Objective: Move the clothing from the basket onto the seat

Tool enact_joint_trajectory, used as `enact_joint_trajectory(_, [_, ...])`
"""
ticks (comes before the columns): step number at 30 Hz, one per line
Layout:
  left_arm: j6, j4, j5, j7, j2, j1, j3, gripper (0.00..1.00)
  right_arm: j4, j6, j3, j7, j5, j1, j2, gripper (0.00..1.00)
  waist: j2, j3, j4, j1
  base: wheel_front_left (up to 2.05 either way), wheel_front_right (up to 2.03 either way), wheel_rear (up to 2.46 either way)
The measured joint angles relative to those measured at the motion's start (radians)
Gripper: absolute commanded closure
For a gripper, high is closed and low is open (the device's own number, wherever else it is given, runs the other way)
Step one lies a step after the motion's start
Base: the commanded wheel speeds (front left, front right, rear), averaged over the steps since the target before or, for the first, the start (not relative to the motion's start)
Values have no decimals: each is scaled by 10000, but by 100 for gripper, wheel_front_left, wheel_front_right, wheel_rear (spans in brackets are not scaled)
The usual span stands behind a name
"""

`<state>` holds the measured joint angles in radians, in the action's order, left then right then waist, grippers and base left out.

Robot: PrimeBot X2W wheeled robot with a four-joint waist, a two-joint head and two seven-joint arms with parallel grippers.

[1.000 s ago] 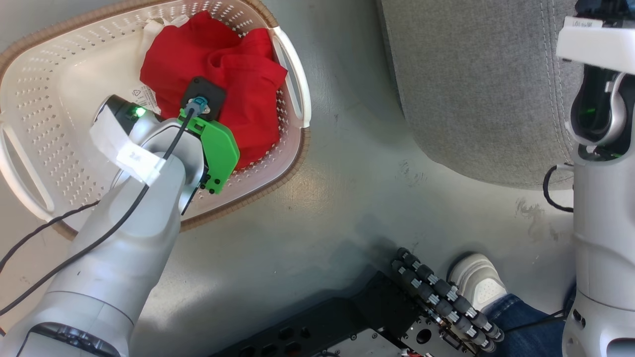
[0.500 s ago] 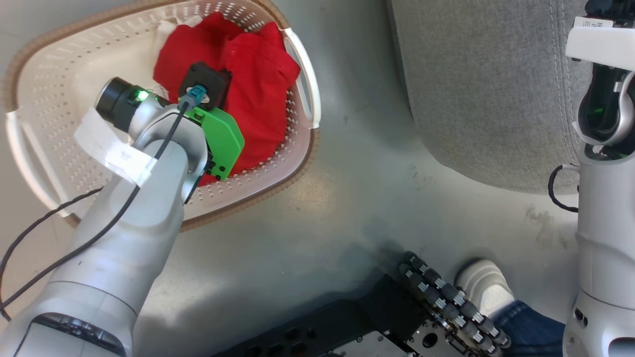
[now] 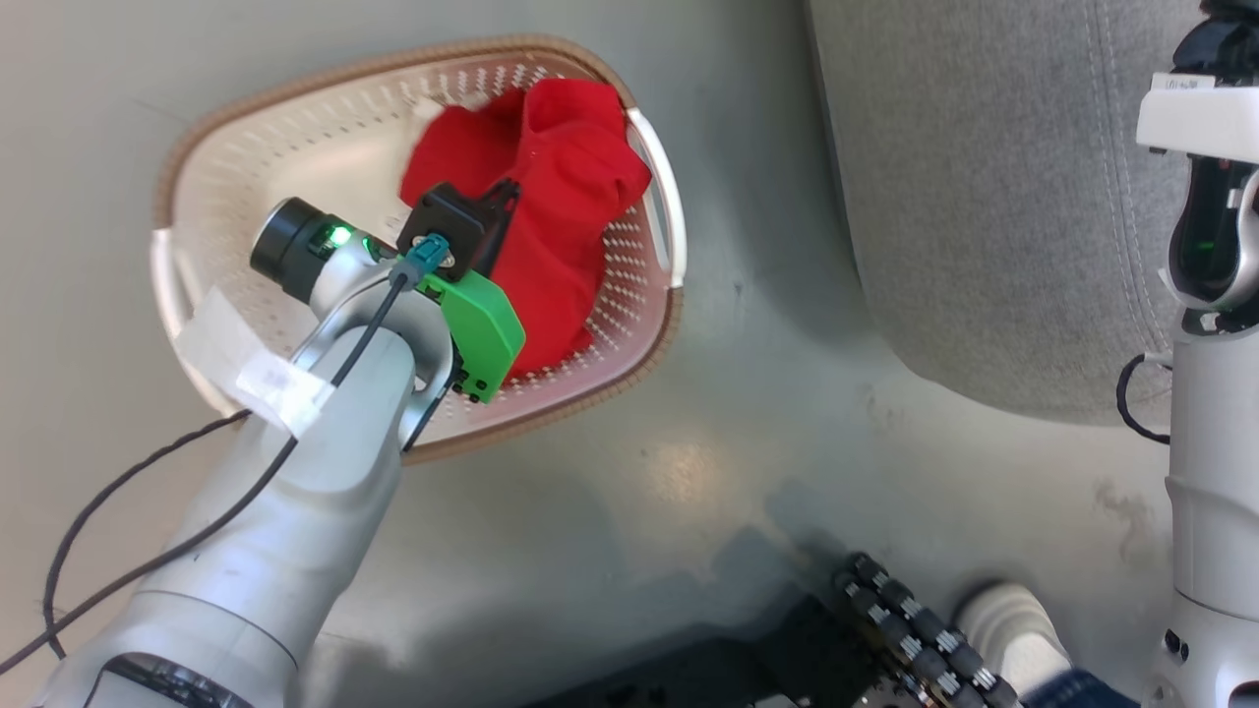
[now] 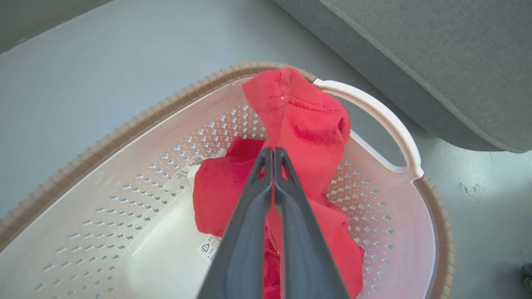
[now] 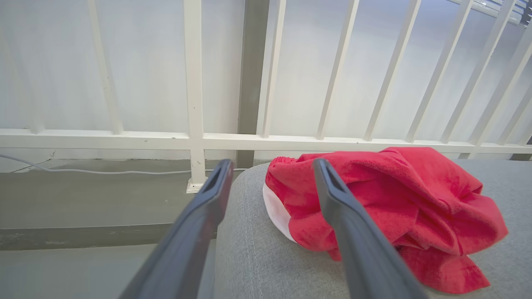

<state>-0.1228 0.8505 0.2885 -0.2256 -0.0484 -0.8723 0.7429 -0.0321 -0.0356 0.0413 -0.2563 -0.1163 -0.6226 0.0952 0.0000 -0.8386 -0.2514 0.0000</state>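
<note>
Seat: a large grey fabric-upholstered seat [image 3: 984, 197] with a rounded edge and a stitched seam is seen at the upper right of the head view.
Basket: a small cream-white perforated plastic basket [image 3: 285, 157] with a brown woven-look rim is set on the glossy grey floor [image 3: 689, 472], near the seat but apart from it; a printed sticker [image 4: 206, 248] is stuck to its smooth bottom.
Clothing in basket: a red jersey garment [image 3: 551, 197] of soft fabric is bunched against the wall that faces the seat; its upper fold is inside the rim beside the white handle [image 4: 365, 104].
Left claw: the left claw [image 4: 273, 150] is held inside the basket on a pale grey arm [image 3: 295, 511]; its two long dark fingers are pressed together and clamped on the red jersey garment, with red cloth pinched between them below the tips.
Right claw: the right claw [image 5: 272, 162] is held over the seat's rounded corner, its fingers spread wide apart and nothing gripped between them.
Clothing on seat: a second red garment [image 5: 386, 207] with a white trim band is left crumpled on top of the seat, just beyond the right claw's fingertips.
Background: a white barred railing [image 5: 191, 83] is seen behind the seat.
Person: a white shoe [image 3: 1013, 629] is seen at the lower edge of the head view.
</note>
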Motion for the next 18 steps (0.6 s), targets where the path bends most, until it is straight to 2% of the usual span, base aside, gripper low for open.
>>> enact_joint_trajectory(18, [-2,-1684,756,-234,31,1111,-15,100,813,90,443,0,107,1192,142,0,0,2120,954,-1,0,0,0])
